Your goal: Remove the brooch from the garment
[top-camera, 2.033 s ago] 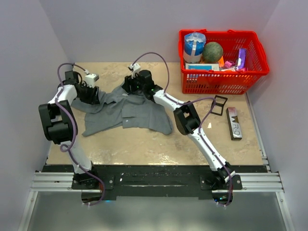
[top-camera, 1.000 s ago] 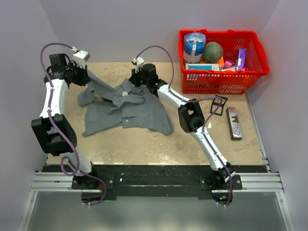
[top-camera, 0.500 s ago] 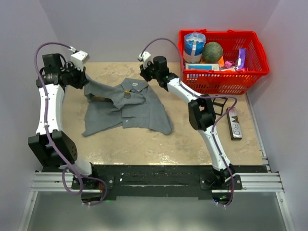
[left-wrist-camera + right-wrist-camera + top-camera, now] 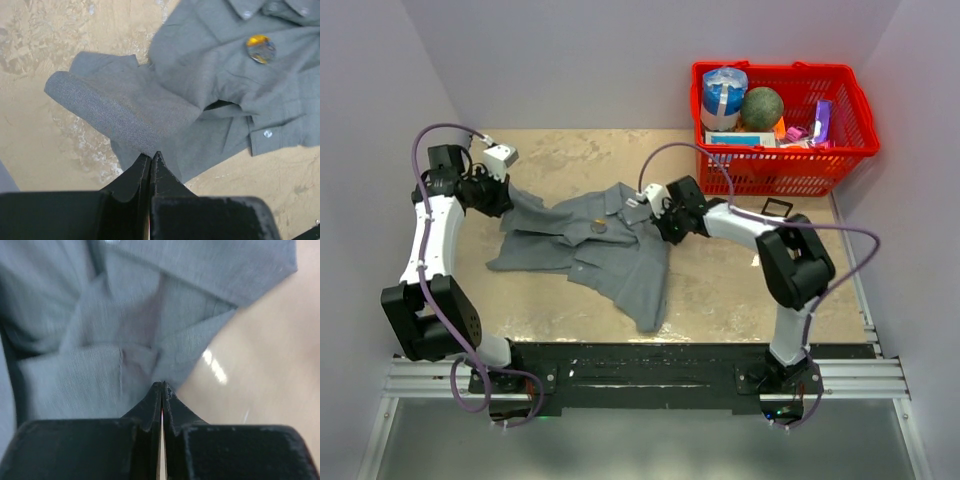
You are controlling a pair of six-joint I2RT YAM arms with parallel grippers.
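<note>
One small gold brooch (image 4: 599, 227) sits on the chest of the garment (image 4: 620, 270), just under its collar. It is not off yet, so the main job is left to do. Nothing touches the brooch.

The grey garment lies spread out, a bit rumpled, with its front facing up. That is good, because the brooch is easy to see and reach.

At the garment's left sleeve, the left pincer (image 4: 500, 195) is clenched on a fold of the cloth and holds it up a little. At the garment's right side, the right pincer (image 4: 665, 222) is clenched too. Its tips sit at the cloth's edge, and the cloth puckers toward them, so I think it nips the garment there.

My guess is that one pincer must let go of the cloth, move to the brooch and pull it off while the other holds the garment down.

Under the garment is a tan, blotchy bench (image 4: 720, 300). Past the garment's right side stands a red basket (image 4: 840, 150) full of things. Pale walls (image 4: 570, 60) close in behind the garment and to both sides.
</note>
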